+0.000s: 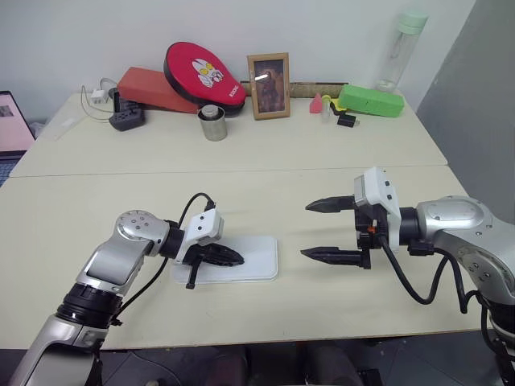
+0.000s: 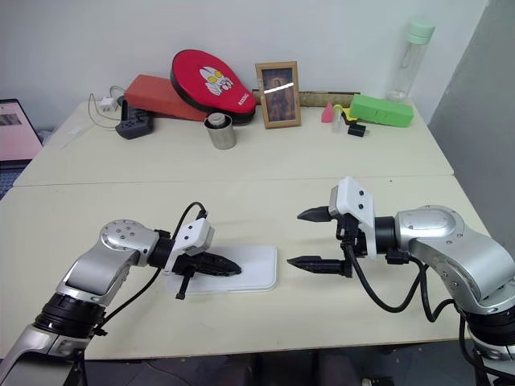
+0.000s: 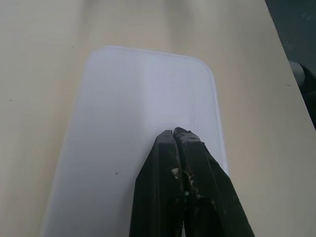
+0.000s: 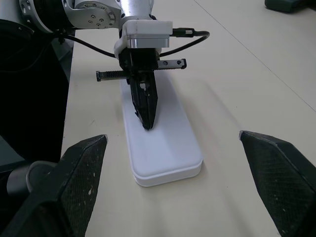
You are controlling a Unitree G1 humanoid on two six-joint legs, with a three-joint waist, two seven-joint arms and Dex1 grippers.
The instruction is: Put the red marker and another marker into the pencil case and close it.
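The pencil case (image 1: pixel 256 262) is a flat white box lying shut on the near table, lid up. My left gripper (image 1: pixel 239 258) is shut with nothing between its fingers. It points down at the lid of the pencil case (image 3: pixel 143 108), with its tips (image 4: pixel 147 126) on or just above the lid's middle. To the right of the case, my right gripper (image 1: pixel 306 231) hangs open and empty above the table, pointing toward it, with its fingers (image 4: pixel 81 182) spread wide. The red marker and the other marker are hidden or out of view.
Along the back of the far table stand a red paddle cover (image 1: pixel 203 74), a red box (image 1: pixel 149 88), a picture frame (image 1: pixel 269 85), a metal cup (image 1: pixel 213 123), a green box (image 1: pixel 370 101), a clear bottle (image 1: pixel 401 50) and a power strip (image 1: pixel 126 119). A screen (image 1: pixel 10 121) shows at the left edge.
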